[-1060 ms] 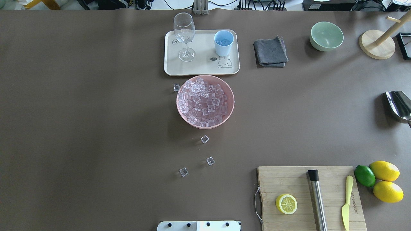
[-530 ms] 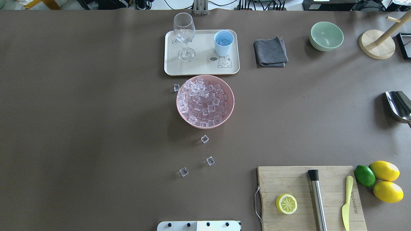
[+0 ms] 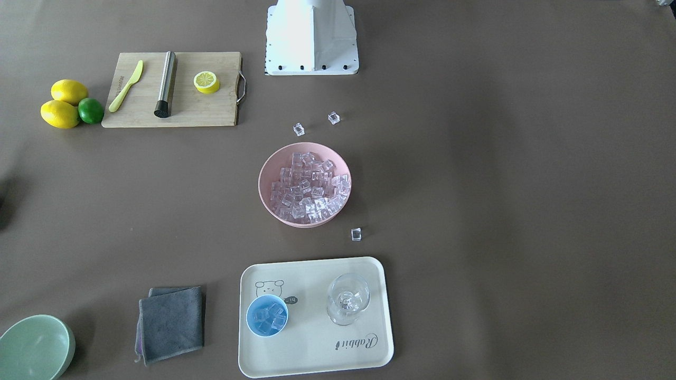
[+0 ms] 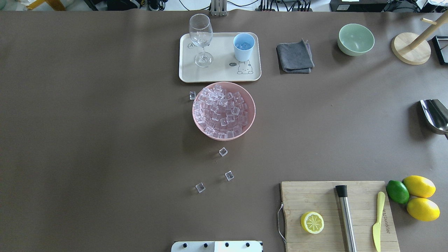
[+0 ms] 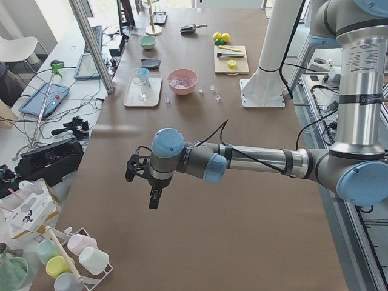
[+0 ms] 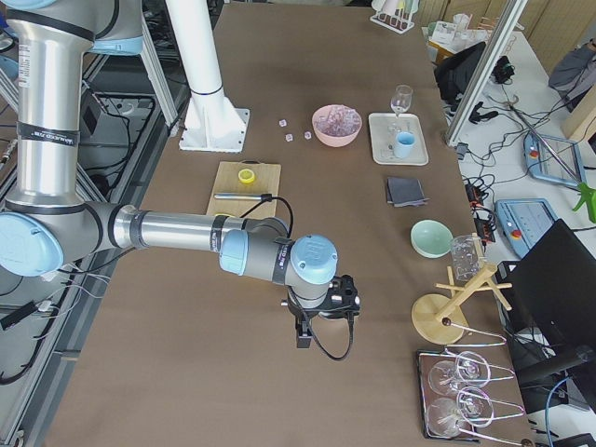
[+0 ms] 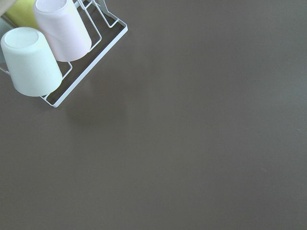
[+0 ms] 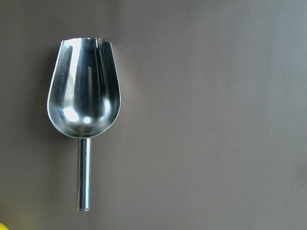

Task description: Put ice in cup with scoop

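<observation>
The silver scoop [image 4: 435,115] lies empty on the table at the far right edge. It lies in the left half of the right wrist view [image 8: 84,103], handle toward the bottom. The light-blue cup [image 4: 244,47] stands on the cream tray [image 4: 220,75] with a few ice cubes in it [image 3: 269,315]. Most of the ice [image 4: 222,110] sits in a pink bowl [image 4: 250,105]. Loose cubes [image 4: 223,151] lie on the table around it. My right gripper [image 6: 321,312] hangs at the table's right end, my left gripper [image 5: 145,182] at the left end. I cannot tell whether either is open or shut.
A wine glass [image 4: 201,38] stands on the tray. A grey cloth [image 4: 295,57], a green bowl [image 4: 355,39] and a wooden stand [image 4: 411,49] are at the back right. A cutting board [image 4: 336,213] bears a lemon half, a steel cylinder and a knife. A cup rack [image 7: 43,52] is near the left gripper.
</observation>
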